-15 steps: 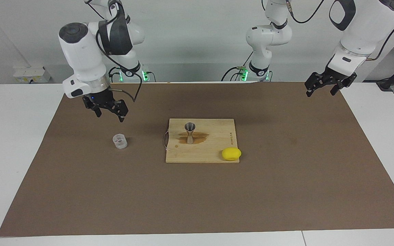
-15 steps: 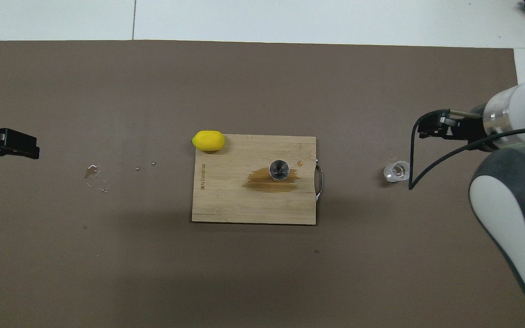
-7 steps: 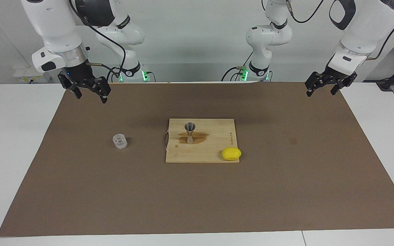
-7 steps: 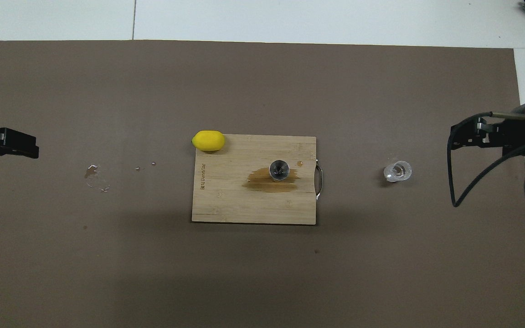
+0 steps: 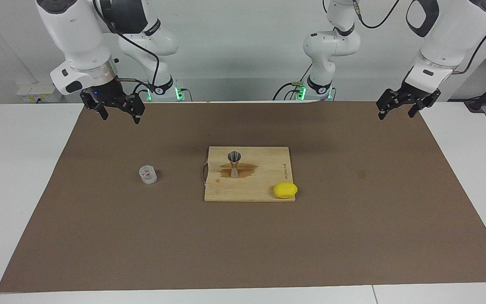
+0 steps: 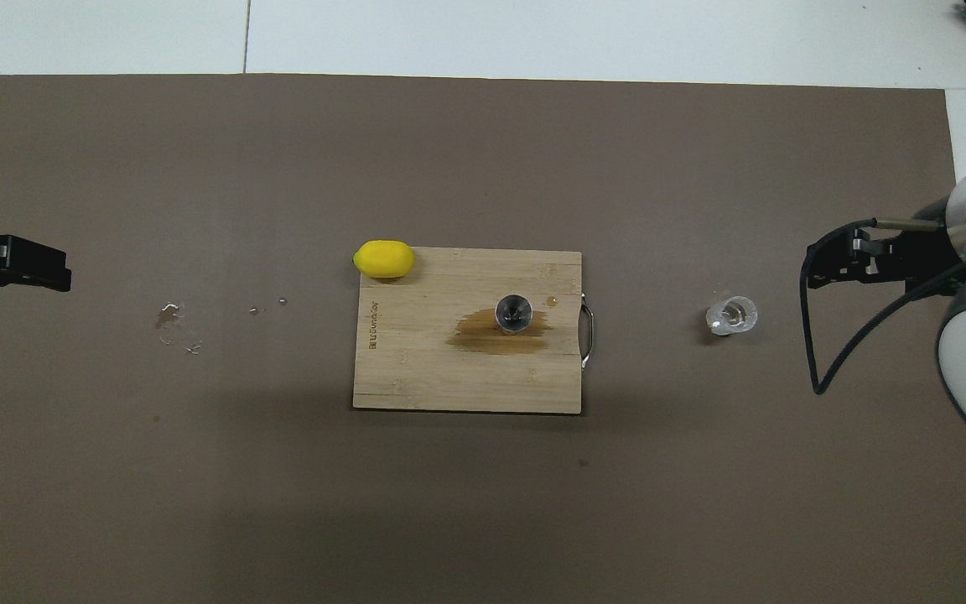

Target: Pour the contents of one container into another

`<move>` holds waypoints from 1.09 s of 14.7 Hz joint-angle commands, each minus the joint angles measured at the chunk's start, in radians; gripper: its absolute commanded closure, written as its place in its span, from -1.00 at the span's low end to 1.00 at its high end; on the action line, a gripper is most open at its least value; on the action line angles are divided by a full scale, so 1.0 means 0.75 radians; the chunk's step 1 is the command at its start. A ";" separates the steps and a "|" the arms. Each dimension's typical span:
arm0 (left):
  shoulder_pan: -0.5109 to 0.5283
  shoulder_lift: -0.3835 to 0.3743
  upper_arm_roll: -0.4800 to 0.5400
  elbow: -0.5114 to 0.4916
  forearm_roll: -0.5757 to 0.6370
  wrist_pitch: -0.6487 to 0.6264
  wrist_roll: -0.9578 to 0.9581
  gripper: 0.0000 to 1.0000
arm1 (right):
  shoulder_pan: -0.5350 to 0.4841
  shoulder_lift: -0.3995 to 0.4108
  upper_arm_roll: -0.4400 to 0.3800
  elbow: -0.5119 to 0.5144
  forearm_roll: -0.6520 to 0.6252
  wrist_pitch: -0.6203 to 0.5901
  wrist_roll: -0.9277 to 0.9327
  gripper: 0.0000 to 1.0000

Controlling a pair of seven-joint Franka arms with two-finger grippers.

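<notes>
The clear squat cup (image 5: 147, 174) stands upright on the brown mat toward the right arm's end; it also shows in the overhead view (image 6: 731, 315). The metal jigger (image 5: 234, 164) stands upright on a wooden cutting board (image 5: 264, 185), in a brown wet stain; from above it shows as a round rim (image 6: 513, 313). My right gripper (image 5: 120, 118) (image 6: 818, 270) is open and empty, raised over the mat at the right arm's end, apart from the cup. My left gripper (image 5: 395, 115) is open and empty, waiting over the mat at its own end (image 6: 59, 275).
A yellow lemon (image 5: 285, 190) lies at the board's corner farthest from the robots, toward the left arm's end (image 6: 383, 258). A few spilled drops (image 6: 173, 320) lie on the mat toward the left arm's end. The board has a metal handle (image 6: 588, 335) facing the cup.
My right gripper rose a little and moved outward toward its own end, then shifted slightly toward the middle. The cup, jigger and left arm have not moved.
</notes>
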 commanded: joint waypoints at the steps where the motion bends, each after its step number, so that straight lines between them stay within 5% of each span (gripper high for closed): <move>1: -0.002 -0.039 0.003 -0.054 0.023 0.035 -0.014 -1.00 | -0.008 -0.032 -0.002 -0.046 0.035 0.005 -0.052 -0.98; 16: 0.000 -0.041 0.003 -0.056 0.023 0.035 -0.014 -1.00 | -0.010 -0.032 -0.002 -0.048 0.035 0.026 -0.058 -0.98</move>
